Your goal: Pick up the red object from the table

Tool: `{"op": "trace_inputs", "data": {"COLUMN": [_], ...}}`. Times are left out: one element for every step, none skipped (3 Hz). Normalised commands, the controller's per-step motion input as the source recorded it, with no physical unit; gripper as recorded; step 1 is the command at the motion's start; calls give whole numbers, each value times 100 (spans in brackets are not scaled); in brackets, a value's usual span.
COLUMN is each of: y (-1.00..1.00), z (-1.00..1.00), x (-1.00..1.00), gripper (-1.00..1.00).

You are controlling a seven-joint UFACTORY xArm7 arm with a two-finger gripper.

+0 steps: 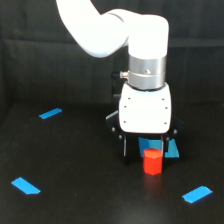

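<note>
The red object (152,162) is a small red-orange block standing upright on the black table (80,165), just below the white gripper head. My gripper (144,151) hangs straight down over it. Its black fingers (124,148) are spread wide, one on each side of the block, but only the left one apart from it. The block's top sits about level with the fingertips. The gripper is open and holds nothing.
Blue tape pieces lie on the table at the back on the exterior view's left (50,113), at the front left (25,185), at the front right (197,194) and just behind the gripper (171,150). A black curtain (40,60) closes the back.
</note>
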Motion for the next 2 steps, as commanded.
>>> {"op": "trace_inputs", "data": {"y": [-15, -6], "z": [22, 24], "x": [-13, -20], "gripper": [-81, -93]}}
